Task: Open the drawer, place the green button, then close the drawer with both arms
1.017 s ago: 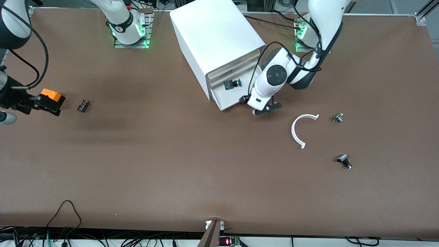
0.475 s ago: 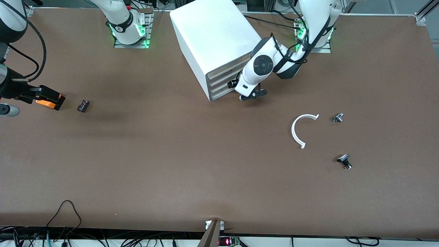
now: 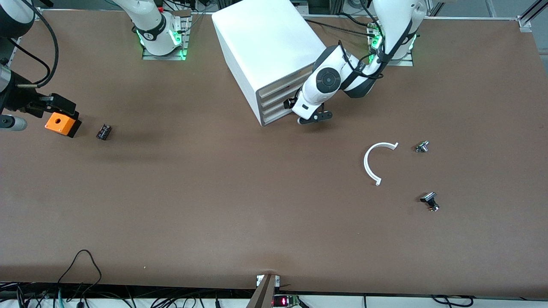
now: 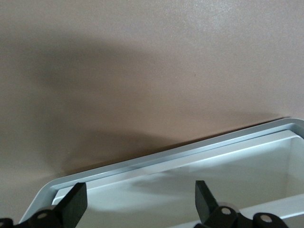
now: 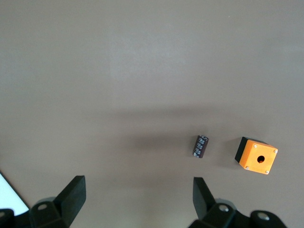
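Note:
The white cabinet [image 3: 267, 47] stands near the robots' side of the table. Its lowest drawer [image 3: 276, 116] is pushed in, level with the three drawers above it. The green-capped button is hidden. My left gripper [image 3: 309, 117] is right at the drawer fronts, at the cabinet's corner toward the left arm's end. In the left wrist view it [image 4: 138, 189] is open, with the white drawer front [image 4: 190, 175] between its fingers. My right gripper [image 3: 53, 104] is open and empty over the table's right-arm end [image 5: 137, 183].
An orange box [image 3: 60, 123] and a small black component [image 3: 103, 131] lie near the right gripper; both show in the right wrist view, the box [image 5: 256, 156] and the component [image 5: 201, 146]. A white C-shaped ring [image 3: 376, 162], a silver button [image 3: 421, 146] and a black-capped button [image 3: 429, 200] lie toward the left arm's end.
The lowest drawer, open with the green button in it a second ago, is now shut, pushed in by my left gripper. My right gripper has moved off the orange box.

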Available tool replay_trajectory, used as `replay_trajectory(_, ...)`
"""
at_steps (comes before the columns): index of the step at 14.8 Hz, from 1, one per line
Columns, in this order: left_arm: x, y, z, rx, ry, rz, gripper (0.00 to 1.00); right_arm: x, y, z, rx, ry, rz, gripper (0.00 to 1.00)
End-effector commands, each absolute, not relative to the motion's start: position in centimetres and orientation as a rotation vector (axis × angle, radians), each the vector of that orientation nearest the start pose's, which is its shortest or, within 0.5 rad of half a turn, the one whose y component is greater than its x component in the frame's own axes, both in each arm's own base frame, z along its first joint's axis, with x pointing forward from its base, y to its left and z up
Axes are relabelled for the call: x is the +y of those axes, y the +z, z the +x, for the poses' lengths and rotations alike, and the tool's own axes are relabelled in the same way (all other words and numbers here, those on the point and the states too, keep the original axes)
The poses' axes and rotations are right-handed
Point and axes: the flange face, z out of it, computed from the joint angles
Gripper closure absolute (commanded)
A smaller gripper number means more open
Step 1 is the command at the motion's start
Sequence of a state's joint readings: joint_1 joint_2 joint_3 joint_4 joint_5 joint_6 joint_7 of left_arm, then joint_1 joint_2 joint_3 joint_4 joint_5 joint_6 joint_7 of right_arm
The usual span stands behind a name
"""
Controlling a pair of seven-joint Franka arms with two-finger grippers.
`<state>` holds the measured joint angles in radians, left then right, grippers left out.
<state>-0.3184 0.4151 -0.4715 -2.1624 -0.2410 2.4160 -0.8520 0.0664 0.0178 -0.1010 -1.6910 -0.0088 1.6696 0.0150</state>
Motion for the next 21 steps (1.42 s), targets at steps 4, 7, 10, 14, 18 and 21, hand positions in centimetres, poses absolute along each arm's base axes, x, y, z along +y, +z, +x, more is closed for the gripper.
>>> replay_trajectory(4, -37.5, 24.7, 41.7, -0.315, 0.447, -3.288, 0.0, -2.7, 56.9, 54.8, 0.041, 0.027, -3.147, 0.0)
replay_trajectory(7, -29.3, 29.9, 49.6, -0.222, 0.164, -3.365, 0.0, -3.1, 56.9, 55.1, 0.057, 0.024, -3.142, 0.0)
replay_trajectory(10, -20.9, 35.1, 54.8, -0.195, -0.071, -3.386, 0.0, -3.4, 56.7, 55.4, 0.064, 0.024, -3.143, 0.0)
replay_trajectory(14, -12.3, 44.0, 55.7, -0.365, -0.16, -3.335, 0.0, -4.0, 56.9, 55.5, 0.079, 0.015, -3.143, 0.0)
replay_trajectory(18, -5.9, 53.7, 56.3, -0.181, -0.021, -3.24, 0.0, -4.4, 56.5, 55.2, 0.09, 0.065, -3.142, 0.0)
replay_trajectory(21, -4.7, 57.3, 55.9, -0.141, -0.017, -3.125, 0.0, -4.8, 56.8, 55.0, 0.105, 0.06, -3.137, 0.0)
